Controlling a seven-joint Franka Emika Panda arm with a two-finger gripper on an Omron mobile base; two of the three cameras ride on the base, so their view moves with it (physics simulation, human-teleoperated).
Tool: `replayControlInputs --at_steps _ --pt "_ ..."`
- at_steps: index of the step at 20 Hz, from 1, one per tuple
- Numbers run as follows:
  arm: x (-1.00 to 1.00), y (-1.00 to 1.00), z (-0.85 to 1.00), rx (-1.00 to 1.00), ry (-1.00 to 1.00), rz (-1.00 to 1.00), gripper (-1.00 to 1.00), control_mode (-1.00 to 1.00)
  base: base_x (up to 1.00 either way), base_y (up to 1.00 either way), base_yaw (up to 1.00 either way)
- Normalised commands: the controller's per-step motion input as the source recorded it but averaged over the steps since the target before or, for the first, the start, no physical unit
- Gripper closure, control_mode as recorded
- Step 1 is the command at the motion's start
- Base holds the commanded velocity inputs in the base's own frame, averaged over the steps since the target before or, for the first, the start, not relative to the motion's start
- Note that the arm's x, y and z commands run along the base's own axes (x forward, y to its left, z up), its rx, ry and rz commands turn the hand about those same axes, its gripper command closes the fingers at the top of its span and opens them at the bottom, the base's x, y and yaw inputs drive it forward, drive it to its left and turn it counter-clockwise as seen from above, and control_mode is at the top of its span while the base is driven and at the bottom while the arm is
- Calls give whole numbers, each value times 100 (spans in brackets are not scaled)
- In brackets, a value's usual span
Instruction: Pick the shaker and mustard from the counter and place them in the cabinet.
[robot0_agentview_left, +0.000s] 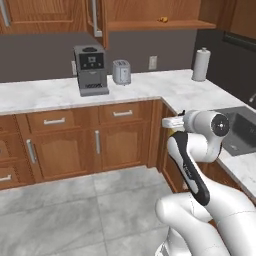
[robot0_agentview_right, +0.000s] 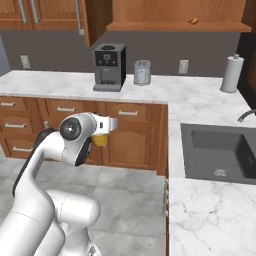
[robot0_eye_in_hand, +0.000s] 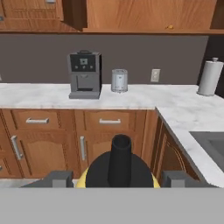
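Note:
The mustard (robot0_eye_in_hand: 119, 168), a yellow bottle with a dark nozzle cap, sits between my gripper's (robot0_eye_in_hand: 116, 179) two fingertips, nozzle toward the camera. My gripper is shut on it and holds it in the air in front of the base drawers, short of the counter (robot0_agentview_left: 50, 92). From the base views a bit of yellow mustard (robot0_agentview_right: 100, 140) shows under the white hand, as does the gripper (robot0_agentview_left: 173, 126). The cabinet (robot0_agentview_left: 155, 23) stands open above the counter, with a small yellowish thing (robot0_agentview_left: 162, 20) on its shelf. The shaker is out of view.
A coffee machine (robot0_agentview_left: 91, 70) and a silver toaster (robot0_agentview_left: 121, 71) stand at the back of the counter. A paper-towel roll (robot0_agentview_left: 201, 64) stands in the right corner. The sink (robot0_agentview_right: 220, 150) is set in the right counter run. The cabinet door (robot0_agentview_left: 97, 20) hangs open left of the shelf.

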Motion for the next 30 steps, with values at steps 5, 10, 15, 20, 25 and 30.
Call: replayControlInputs --at_steps 5,10,15,20,25,30 --pt "0 0 0 0 0 0 100 100 48 -40 11" --pt "0 0 0 0 0 0 100 100 50 -27 9" --pt "0 0 0 0 0 0 100 100 55 -18 7" --pt "0 0 0 0 0 0 100 100 51 -21 6" --pt "0 0 0 0 0 0 100 100 46 -29 6" --pt "0 0 0 0 0 0 100 100 43 -33 6"
